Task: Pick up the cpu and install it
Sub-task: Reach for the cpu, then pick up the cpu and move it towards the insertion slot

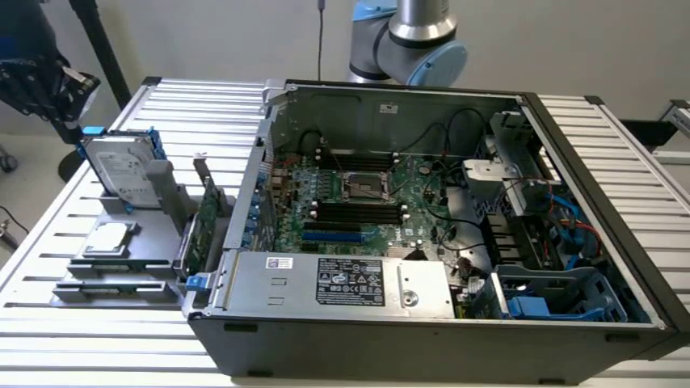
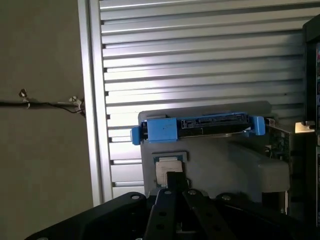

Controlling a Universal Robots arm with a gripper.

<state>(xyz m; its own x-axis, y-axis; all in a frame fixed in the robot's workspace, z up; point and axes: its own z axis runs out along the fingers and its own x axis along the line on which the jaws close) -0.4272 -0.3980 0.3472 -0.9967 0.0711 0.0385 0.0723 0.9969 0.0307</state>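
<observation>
While poised over the grey holder (image 2: pixel 225 165), end effector (image 2: pixel 174 176): fingers together, empty
cpu (image 2: pixel 169 167): thin, stiff, light, slick-topped, probably delicate — grip opposite edges

From where I stood, no word or number could be read. A black label (image 1: pixel 351 281) with white print sat on the silver power supply (image 1: pixel 421 293), which lay along the front edge of the computer case (image 1: pixel 431 339). Its lines were too fine to read. A small white sticker (image 1: pixel 280 262) with dark bars sat at that box's corner toward the exterior view's left. A pale sticker (image 1: pixel 386 106) on the case's far wall was no clearer, nor were the faces of the hard drive (image 1: pixel 121 170) and the cpu (image 2: pixel 164 169).
</observation>
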